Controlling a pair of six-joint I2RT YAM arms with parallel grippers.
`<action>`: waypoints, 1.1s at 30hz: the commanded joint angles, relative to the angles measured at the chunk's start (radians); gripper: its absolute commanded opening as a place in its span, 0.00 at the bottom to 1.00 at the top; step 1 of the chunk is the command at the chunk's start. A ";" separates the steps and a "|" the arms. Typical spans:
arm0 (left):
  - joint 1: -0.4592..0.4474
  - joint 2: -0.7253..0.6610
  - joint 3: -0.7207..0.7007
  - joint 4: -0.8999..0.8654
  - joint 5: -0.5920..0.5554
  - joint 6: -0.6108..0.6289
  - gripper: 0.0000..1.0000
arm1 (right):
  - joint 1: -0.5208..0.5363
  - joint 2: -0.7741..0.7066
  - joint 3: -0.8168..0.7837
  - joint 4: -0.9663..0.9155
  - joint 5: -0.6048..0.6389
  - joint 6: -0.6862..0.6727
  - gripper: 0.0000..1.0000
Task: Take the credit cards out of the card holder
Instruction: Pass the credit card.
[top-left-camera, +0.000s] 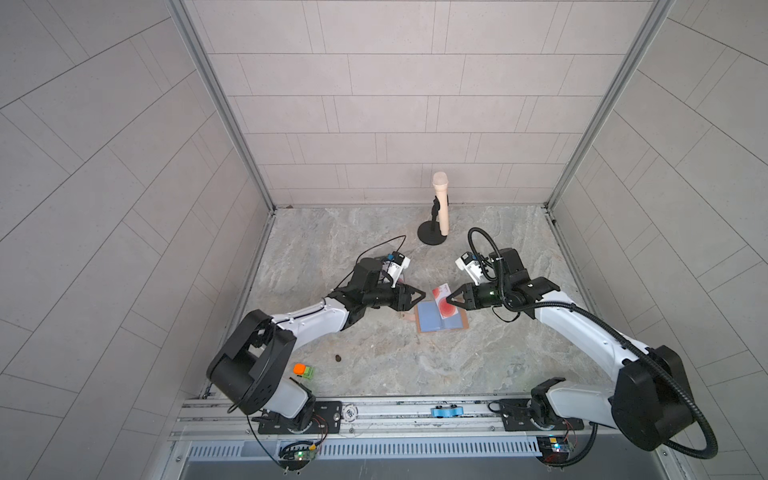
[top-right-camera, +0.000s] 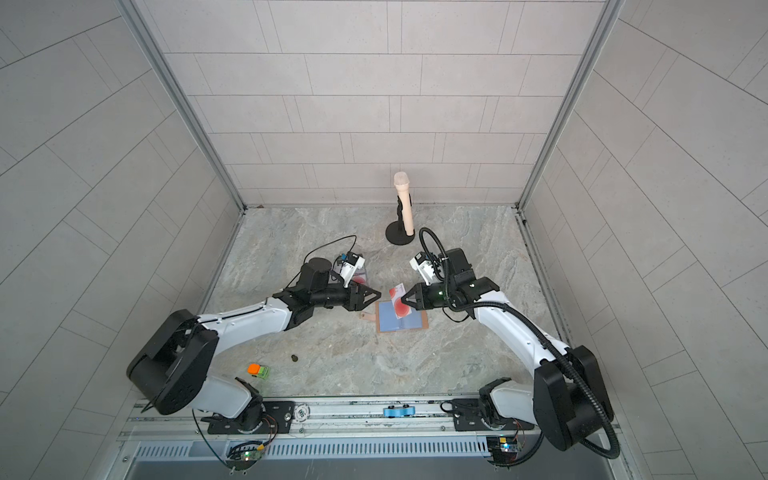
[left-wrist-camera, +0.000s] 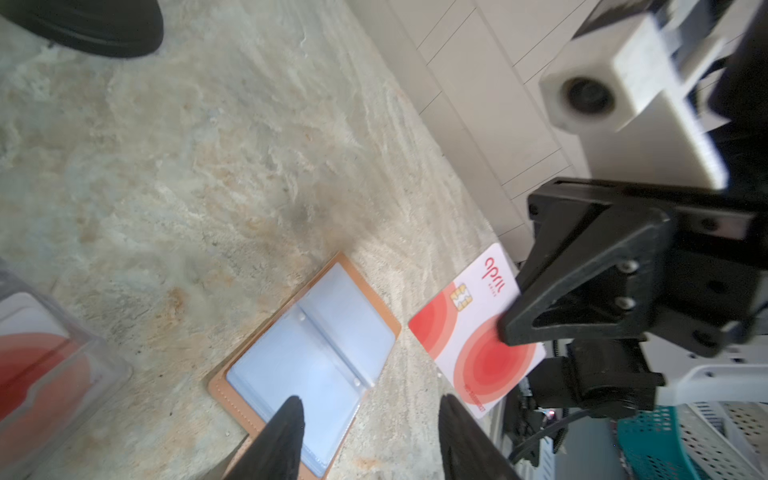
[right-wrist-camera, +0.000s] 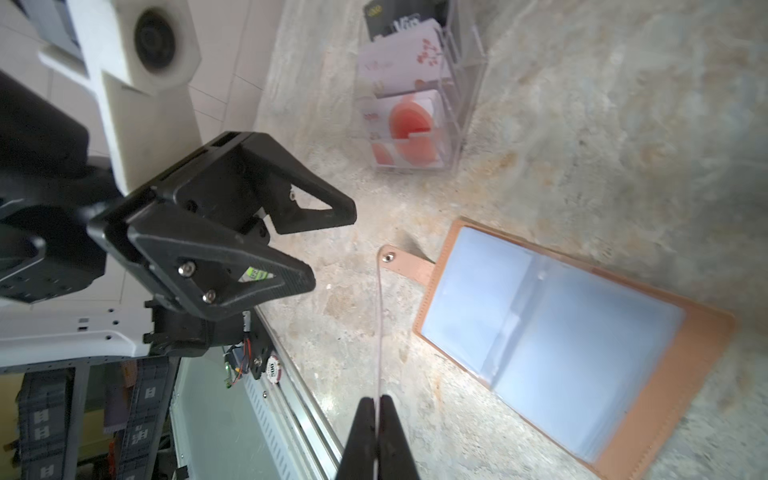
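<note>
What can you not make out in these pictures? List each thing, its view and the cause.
Clear box: top views, mostly hidden behind the left arm's camera.
Small dark speck: top views, too small to name.
Card in the right gripper: right wrist view, edge-on, face hidden.
Card holder sleeves: both wrist views, blurred; contents unclear.

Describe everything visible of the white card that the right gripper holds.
The white card is thin plastic with rounded corners, two sets of red concentric circles, a gold chip and red lettering "april". It is out of the sleeves, held clear of the table over the far edge of the open card holder. Only the shut right gripper touches it, pinching one edge.
</note>
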 joint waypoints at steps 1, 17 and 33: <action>0.020 -0.078 -0.014 0.038 0.171 -0.040 0.58 | -0.002 -0.043 0.023 0.047 -0.135 -0.019 0.00; 0.024 -0.144 0.058 -0.135 0.391 0.032 0.51 | 0.090 -0.012 0.117 -0.051 -0.294 -0.148 0.00; -0.043 -0.159 0.070 -0.176 0.413 0.062 0.15 | 0.093 0.078 0.154 -0.103 -0.298 -0.234 0.00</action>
